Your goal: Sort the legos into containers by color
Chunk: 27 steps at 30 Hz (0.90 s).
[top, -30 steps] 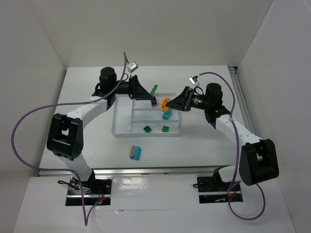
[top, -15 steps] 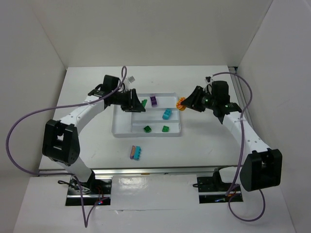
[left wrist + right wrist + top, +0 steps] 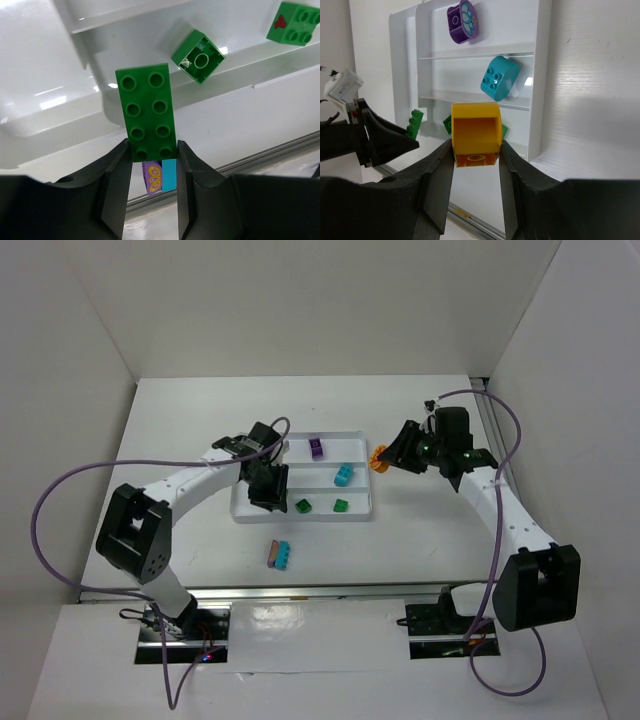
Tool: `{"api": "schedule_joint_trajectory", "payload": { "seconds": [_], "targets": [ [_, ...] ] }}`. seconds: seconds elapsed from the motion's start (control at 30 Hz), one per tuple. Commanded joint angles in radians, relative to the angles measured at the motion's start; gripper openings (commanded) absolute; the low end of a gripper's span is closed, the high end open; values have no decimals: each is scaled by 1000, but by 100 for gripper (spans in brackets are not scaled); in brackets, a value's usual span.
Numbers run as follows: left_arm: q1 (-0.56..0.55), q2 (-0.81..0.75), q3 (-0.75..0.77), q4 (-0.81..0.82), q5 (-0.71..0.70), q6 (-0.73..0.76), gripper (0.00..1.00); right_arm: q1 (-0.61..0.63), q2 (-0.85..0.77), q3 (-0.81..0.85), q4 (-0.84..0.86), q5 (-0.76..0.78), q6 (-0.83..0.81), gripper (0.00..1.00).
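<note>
The left pincer (image 3: 152,160) is clamped on the end of a long green plastic brick with eight studs (image 3: 148,115). The brick points straight out from the pincer, studs facing its camera, over the near left part of the white see-through plastic tray (image 3: 352,443). A second ago it was by the tray's far side. The right pincer (image 3: 475,150) grips a small orange plastic brick (image 3: 475,132), hollow side to its camera, just beside the tray's right edge. Before, it was over the tray.

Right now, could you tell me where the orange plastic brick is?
Top view: the right gripper holds the orange brick just outside the right edge of the white plastic tray, near the cyan brick.
</note>
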Motion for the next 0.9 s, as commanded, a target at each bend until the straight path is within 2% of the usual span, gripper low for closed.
{"api": "schedule_joint_trajectory", "payload": {
  "seconds": [0.0, 0.33, 0.37, 0.4, 0.47, 0.53, 0.63, 0.67, 0.87],
  "targets": [
    [-32, 39, 49, -53, -84, 8, 0, -5, 2, 39, -8, 6, -13, 0],
    [-81, 116, 123, -35, -158, -24, 2, -5, 2, 39, -27, -3, -22, 0],
    [-81, 116, 133, -35, -158, -24, 7, -5, 2, 39, -27, -3, -22, 0],
    [-81, 127, 143, -35, -149, -24, 20, -5, 2, 39, -27, -3, -22, 0],
    [-81, 136, 156, -45, -149, -24, 40, -5, 2, 39, -27, -3, -22, 0],
    [-90, 145, 170, -56, -149, -24, 51, -5, 2, 39, -27, -3, -22, 0],
    [-90, 145, 180, -68, -149, -13, 52, -5, 2, 30, -27, -3, -22, 0],
    [-90, 145, 189, -79, -149, -13, 59, -5, 2, 30, -16, -3, -22, 0],
    [-99, 117, 189, -104, -161, -4, 60, -5, 2, 20, -7, -13, -22, 0]
  ]
}}
